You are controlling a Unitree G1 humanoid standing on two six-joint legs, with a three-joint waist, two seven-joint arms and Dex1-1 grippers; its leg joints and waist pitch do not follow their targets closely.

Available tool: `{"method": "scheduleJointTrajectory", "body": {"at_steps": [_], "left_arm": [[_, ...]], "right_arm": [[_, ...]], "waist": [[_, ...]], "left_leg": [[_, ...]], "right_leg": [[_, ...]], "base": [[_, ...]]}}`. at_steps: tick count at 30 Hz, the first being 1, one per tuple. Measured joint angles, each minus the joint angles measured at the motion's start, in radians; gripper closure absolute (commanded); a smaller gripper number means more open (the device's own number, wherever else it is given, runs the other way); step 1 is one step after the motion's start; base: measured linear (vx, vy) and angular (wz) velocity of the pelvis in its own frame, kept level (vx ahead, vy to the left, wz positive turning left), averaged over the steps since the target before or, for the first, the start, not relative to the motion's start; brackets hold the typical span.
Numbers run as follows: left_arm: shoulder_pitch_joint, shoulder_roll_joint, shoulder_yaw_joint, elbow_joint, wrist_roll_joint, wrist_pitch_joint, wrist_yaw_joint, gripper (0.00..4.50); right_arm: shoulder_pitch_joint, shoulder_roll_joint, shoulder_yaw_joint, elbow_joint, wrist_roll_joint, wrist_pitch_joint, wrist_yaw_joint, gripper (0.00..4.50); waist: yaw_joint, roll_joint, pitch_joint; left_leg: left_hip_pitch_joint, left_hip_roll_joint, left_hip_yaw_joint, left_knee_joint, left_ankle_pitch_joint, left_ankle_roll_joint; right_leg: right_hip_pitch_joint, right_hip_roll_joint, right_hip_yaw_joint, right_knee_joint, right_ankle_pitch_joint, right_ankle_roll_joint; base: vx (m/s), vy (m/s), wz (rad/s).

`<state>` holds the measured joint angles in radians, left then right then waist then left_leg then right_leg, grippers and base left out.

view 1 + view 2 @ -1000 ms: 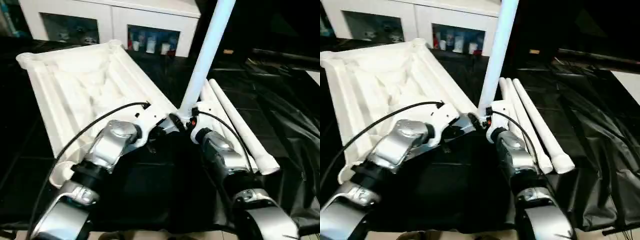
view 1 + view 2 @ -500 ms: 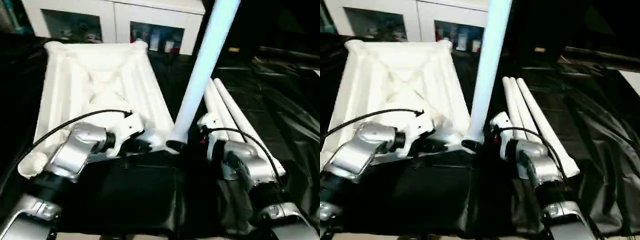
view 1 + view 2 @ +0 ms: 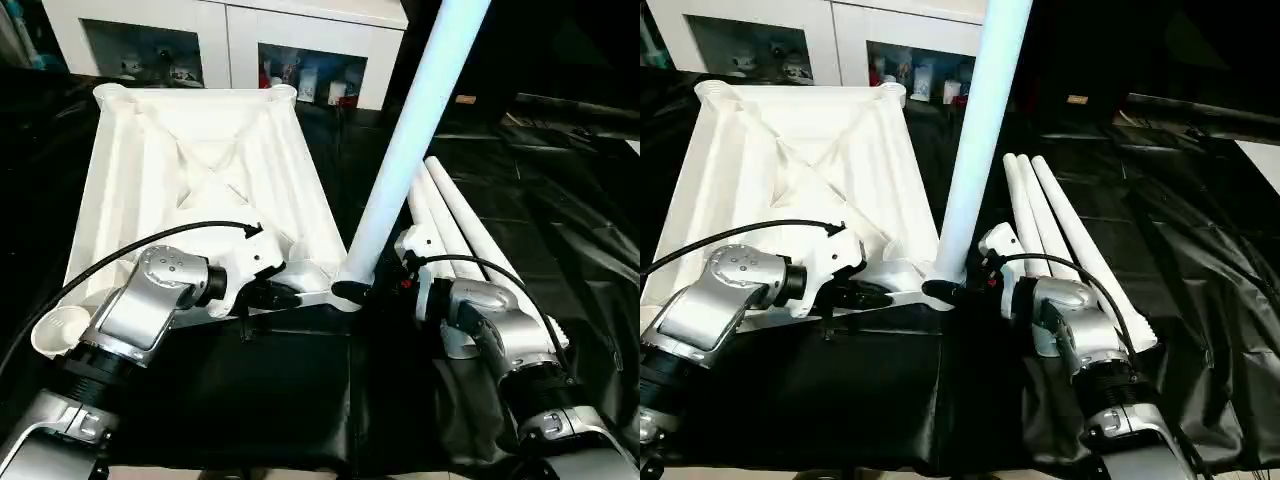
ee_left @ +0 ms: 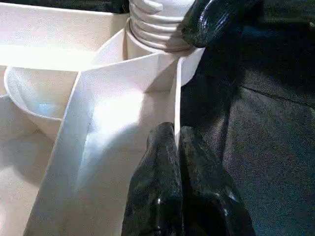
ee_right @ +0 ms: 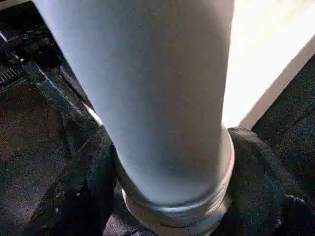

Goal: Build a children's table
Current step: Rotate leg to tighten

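The children's table top point(image 3: 190, 170) lies upside down on the black cloth, ribbed underside up. One white leg point(image 3: 410, 140) stands tilted in its near right corner socket. My right gripper point(image 3: 352, 291) is shut on that leg's base, with a finger point(image 5: 91, 172) pressed against each side of the leg point(image 5: 157, 98). My left gripper point(image 3: 285, 296) is shut on the top's thin rim wall beside that socket; its fingertips point(image 4: 162, 142) pinch the wall just short of the leg's threaded end point(image 4: 157, 24). Three loose legs point(image 3: 1060, 230) lie side by side to the right.
A white cabinet with glass doors point(image 3: 230, 40) stands behind the work table. The black cloth point(image 3: 580, 230) lies in folds on the right. The top's near left corner socket point(image 3: 55, 330) is by my left forearm.
The table top has swung round, so it now looks square-on. My right forearm has drawn back to the right while its fingers stay at the leg's base. The left gripper keeps its hold.
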<state>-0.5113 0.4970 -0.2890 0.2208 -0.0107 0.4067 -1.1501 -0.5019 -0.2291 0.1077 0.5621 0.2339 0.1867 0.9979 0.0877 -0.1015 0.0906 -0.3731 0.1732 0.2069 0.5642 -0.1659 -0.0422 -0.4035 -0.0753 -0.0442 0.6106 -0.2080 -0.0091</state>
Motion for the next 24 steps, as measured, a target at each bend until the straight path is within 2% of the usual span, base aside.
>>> {"method": "scheduleJointTrajectory", "body": {"at_steps": [4,7,14,19,21,24], "left_arm": [[-0.012,-0.041,0.0,0.025,0.024,0.011,0.072,4.5],[-0.048,-0.117,-0.001,0.075,0.064,0.038,0.186,4.5],[-0.138,-0.285,0.001,0.215,0.115,0.091,0.404,4.5],[-0.173,-0.333,0.006,0.275,0.124,0.091,0.457,4.5],[-0.174,-0.334,0.005,0.275,0.125,0.09,0.455,4.5],[-0.168,-0.317,-0.002,0.258,0.125,0.086,0.432,4.5]], "right_arm": [[-0.011,0.044,-0.025,0.043,-0.012,-0.027,-0.122,1.7],[-0.053,0.106,-0.072,0.112,-0.03,-0.042,-0.309,1.7],[-0.143,0.216,-0.148,0.25,-0.041,-0.082,-0.66,1.71],[-0.177,0.232,-0.173,0.311,-0.046,-0.123,-0.73,1.71],[-0.177,0.232,-0.179,0.314,-0.045,-0.13,-0.722,1.16],[-0.173,0.214,-0.179,0.313,-0.043,-0.13,-0.648,0.99]], "waist": [[-0.004,-0.001,0.0],[-0.011,-0.001,-0.001],[-0.011,0.0,-0.004],[-0.001,0.001,-0.005],[0.0,0.001,-0.005],[-0.001,0.001,-0.005]], "left_leg": [[0.005,0.0,0.0,0.0,-0.002,-0.005],[0.007,0.0,0.0,0.0,-0.001,-0.008],[0.008,-0.001,0.0,0.001,-0.001,-0.008],[0.007,-0.001,0.0,0.001,-0.001,-0.008],[0.007,-0.001,0.0,0.001,-0.001,-0.008],[0.006,-0.001,0.0,0.001,-0.001,-0.008]], "right_leg": [[0.004,0.0,0.001,0.001,0.001,-0.001],[0.005,0.0,0.001,0.001,0.003,-0.005],[0.007,-0.001,0.001,-0.001,0.002,-0.001],[0.007,-0.001,0.002,-0.001,0.002,0.0],[0.007,-0.001,0.001,-0.001,0.003,-0.001],[0.006,-0.001,0.001,-0.001,0.004,0.0]], "base": [[0.0,0.0,0.0],[0.0,0.0,0.0],[0.0,0.0,0.0],[0.0,0.0,0.0],[0.0,0.0,0.0],[0.0,0.0,0.0]]}}
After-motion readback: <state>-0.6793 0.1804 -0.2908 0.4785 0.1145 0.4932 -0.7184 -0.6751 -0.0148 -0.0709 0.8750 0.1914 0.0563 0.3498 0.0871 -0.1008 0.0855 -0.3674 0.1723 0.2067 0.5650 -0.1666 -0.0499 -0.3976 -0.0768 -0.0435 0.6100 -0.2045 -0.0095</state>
